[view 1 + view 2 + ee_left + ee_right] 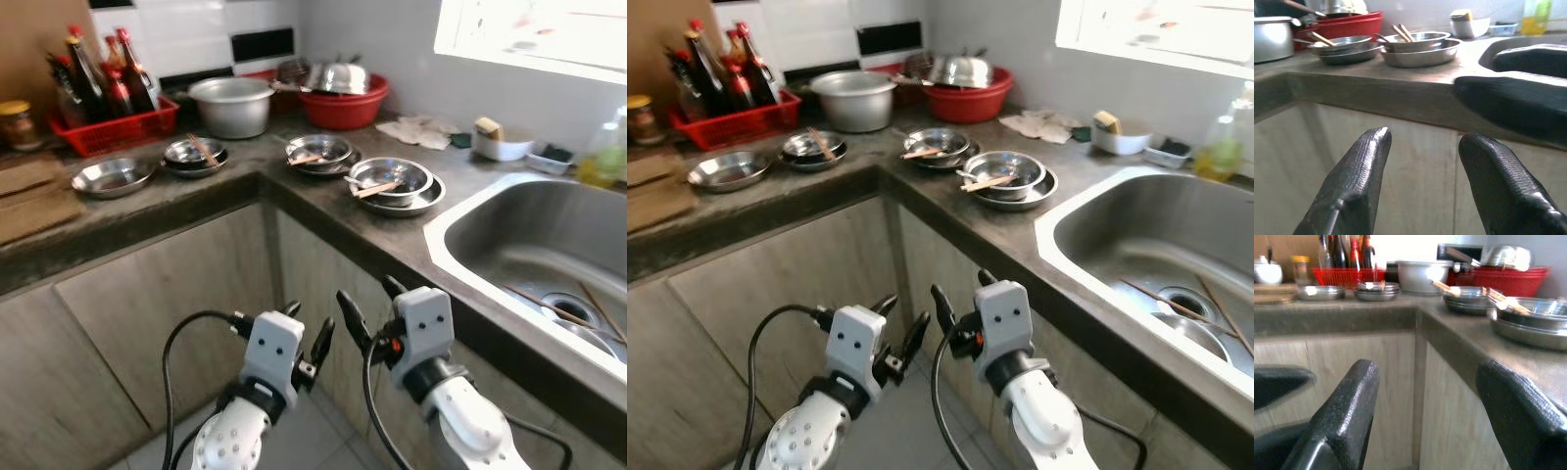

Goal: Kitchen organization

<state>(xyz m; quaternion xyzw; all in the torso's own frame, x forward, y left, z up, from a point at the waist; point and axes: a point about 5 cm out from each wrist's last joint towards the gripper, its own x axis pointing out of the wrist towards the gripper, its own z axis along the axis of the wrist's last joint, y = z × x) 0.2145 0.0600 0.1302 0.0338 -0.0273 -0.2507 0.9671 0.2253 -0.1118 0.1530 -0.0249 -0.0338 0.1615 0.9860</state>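
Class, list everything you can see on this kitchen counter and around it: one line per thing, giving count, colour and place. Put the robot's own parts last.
Crate: one, red, back left of the counter, holding dark bottles.
Jar: one, yellow-lidded, far left.
Pot: one, silver, back of the counter.
Basin: one, red, back corner, holding steel ware.
Steel dishes: four groups; a bare one on the left, three with chopsticks.
Cloth: one, white, by the wall.
Bowl: one, white, beside the sink.
Sink: one, steel, right; chopsticks lie inside.
Cabinets: beige, under the counter.
Left gripper: jaws open, low before the cabinets.
Right gripper: jaws open, alongside.
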